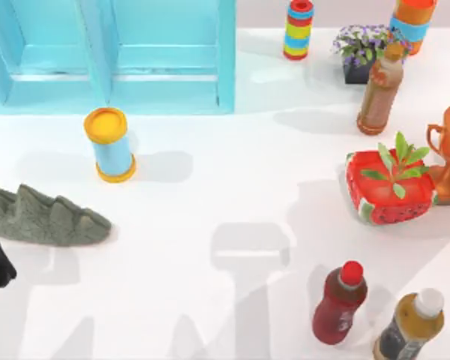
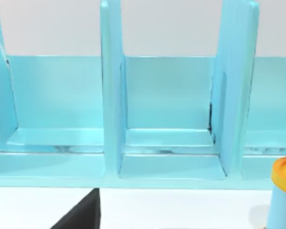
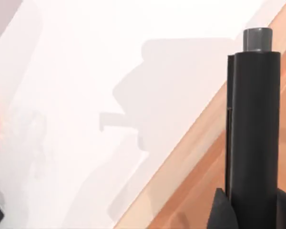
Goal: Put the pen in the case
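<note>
Fingers (image 3: 222, 212) of the right gripper (image 3: 253, 217) pinch the black-capped pen (image 3: 254, 119)

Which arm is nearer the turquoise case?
Left. Its wrist view faces the case compartments, and a dark part of that arm sits at the table's left edge. The right wrist view shows the pen upright over the table edge.

The turquoise case (image 1: 112, 56) stands at the table's far left edge (open compartments facing forward); the black-capped pen (image 3: 254, 129) is seen upright in the right wrist view.
</note>
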You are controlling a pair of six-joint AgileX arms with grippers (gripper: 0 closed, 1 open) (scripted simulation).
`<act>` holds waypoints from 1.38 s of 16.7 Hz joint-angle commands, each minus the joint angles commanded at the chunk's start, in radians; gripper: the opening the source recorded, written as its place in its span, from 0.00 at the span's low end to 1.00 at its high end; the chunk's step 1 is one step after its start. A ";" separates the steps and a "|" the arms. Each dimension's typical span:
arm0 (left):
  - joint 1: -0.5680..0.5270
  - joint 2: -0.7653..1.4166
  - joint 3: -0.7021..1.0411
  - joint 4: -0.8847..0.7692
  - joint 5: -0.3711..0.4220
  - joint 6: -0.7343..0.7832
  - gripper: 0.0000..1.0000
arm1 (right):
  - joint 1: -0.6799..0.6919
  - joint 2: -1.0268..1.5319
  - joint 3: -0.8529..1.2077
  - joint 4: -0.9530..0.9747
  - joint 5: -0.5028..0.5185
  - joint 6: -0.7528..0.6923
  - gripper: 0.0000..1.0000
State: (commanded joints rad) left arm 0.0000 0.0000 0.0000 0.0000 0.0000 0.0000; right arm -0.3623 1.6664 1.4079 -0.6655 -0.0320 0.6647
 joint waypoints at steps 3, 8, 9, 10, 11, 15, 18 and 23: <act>0.000 0.000 0.000 0.000 0.000 0.000 1.00 | -0.119 -0.090 -0.195 0.055 0.008 0.118 0.00; 0.000 0.000 0.000 0.000 0.000 0.000 1.00 | -0.294 -0.252 -0.471 0.165 -0.008 0.290 0.00; 0.000 0.000 0.000 0.000 0.000 0.000 1.00 | -0.313 -0.271 -0.503 0.179 -0.015 0.308 0.00; 0.000 0.000 0.000 0.000 0.000 0.000 1.00 | -0.325 -0.283 -0.522 0.188 -0.019 0.319 0.00; 0.000 0.000 0.000 0.000 0.000 0.000 1.00 | -0.332 -0.291 -0.534 0.194 -0.022 0.326 0.00; 0.000 0.000 0.000 0.000 0.000 0.000 1.00 | -0.332 -0.291 -0.534 0.194 -0.022 0.326 0.00; 0.000 0.000 0.000 0.000 0.000 0.000 1.00 | -0.316 -0.285 -0.536 0.195 -0.018 0.331 0.00; 0.000 0.000 0.000 0.000 0.000 0.000 1.00 | -0.190 -0.235 -0.553 0.244 0.011 0.432 0.00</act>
State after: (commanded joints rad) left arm 0.0000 0.0000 0.0000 0.0000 0.0000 0.0000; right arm -0.5519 1.4313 0.8553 -0.4216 -0.0209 1.0965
